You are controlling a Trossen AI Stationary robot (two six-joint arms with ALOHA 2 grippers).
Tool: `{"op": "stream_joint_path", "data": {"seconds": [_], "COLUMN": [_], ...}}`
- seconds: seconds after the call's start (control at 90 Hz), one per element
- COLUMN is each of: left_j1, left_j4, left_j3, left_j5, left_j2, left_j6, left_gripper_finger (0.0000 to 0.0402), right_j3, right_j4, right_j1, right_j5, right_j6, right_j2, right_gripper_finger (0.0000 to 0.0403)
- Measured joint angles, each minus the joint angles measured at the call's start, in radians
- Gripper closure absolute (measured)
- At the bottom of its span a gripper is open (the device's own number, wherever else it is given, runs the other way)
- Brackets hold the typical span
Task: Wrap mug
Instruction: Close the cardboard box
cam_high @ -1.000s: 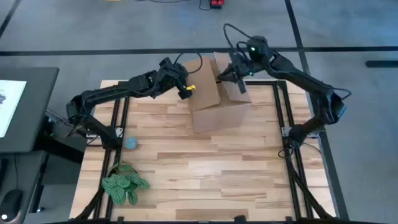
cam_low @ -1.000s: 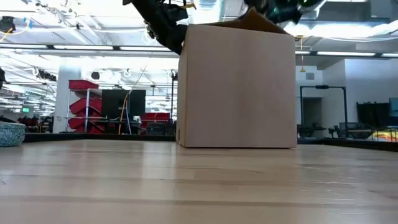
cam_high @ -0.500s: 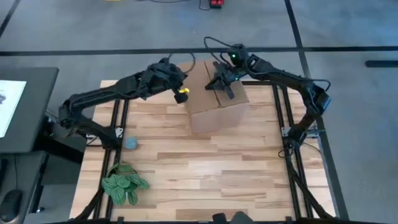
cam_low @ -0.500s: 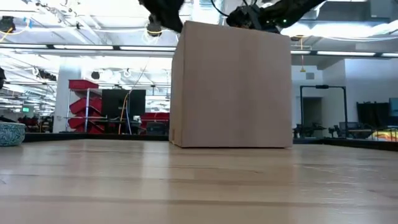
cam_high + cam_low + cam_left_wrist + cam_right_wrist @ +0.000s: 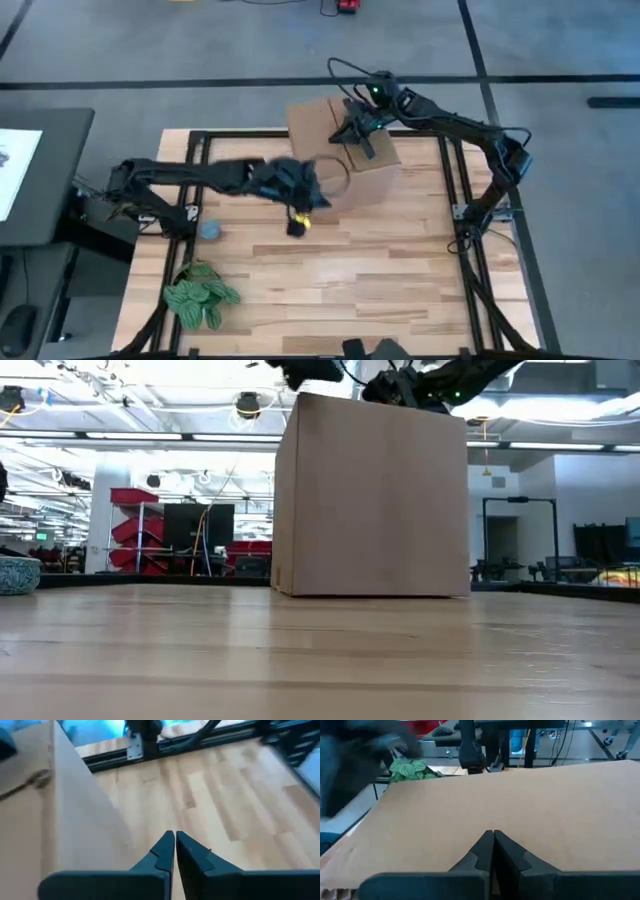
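Observation:
A closed brown cardboard box (image 5: 345, 165) stands on the wooden table (image 5: 330, 270) at the far middle; the low view shows its plain wall (image 5: 370, 495). The mug is hidden. My right gripper (image 5: 352, 135) is shut on top of the box, also seen in its wrist view (image 5: 493, 845) and the low view (image 5: 405, 388). My left gripper (image 5: 298, 222) is shut and hangs beside the box's near-left corner. Its wrist view (image 5: 175, 847) shows the box wall (image 5: 75, 835) next to the fingers; I cannot tell whether they touch. My right gripper presses its shut fingertips (image 5: 485, 852) down on the box's top flap (image 5: 485, 810), near the middle of the top. The fingers slant down from the table's far right side. The flap lies flat and the box stands on the table.
A small blue-grey bowl (image 5: 210, 230) sits near the left edge, also in the low view (image 5: 18, 573). A green leafy plant (image 5: 200, 293) lies at the near left. Black frame rails (image 5: 455, 170) run along both sides. Bare wood spreads in front of the box.
My right gripper has moved toward the table's left over the box, and the upright flap has folded down flat under it. My left gripper has swung from the box's far-left top edge toward the near edge, down along the box's left side.

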Motion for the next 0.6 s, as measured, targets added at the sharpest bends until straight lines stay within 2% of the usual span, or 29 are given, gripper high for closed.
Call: {"op": "stream_joint_path", "data": {"seconds": [0.233, 0.311, 0.411, 0.6], "left_j1": [-0.032, -0.025, -0.009, 0.006], "left_j4": [-0.035, -0.076, -0.106, -0.137], "left_j3": [0.003, 0.002, 0.002, 0.002], "left_j5": [-0.446, -0.559, -0.58, -0.576], "left_j2": [0.096, 0.11, 0.111, 0.107], "left_j6": [-0.033, -0.058, -0.067, -0.08], "left_gripper_finger": [0.0402, 0.0402, 0.0402, 0.0402], "right_j3": [0.0, 0.0, -0.001, -0.002], "right_j4": [0.008, 0.013, 0.025, 0.062], "right_j1": [0.001, 0.0, 0.001, -0.01], "right_j5": [0.029, 0.051, 0.083, 0.076], "right_j6": [0.02, 0.018, -0.013, -0.021], "right_j2": [0.001, 0.002, 0.003, 0.014], "right_gripper_finger": [0.0402, 0.0402, 0.0402, 0.0402]}}
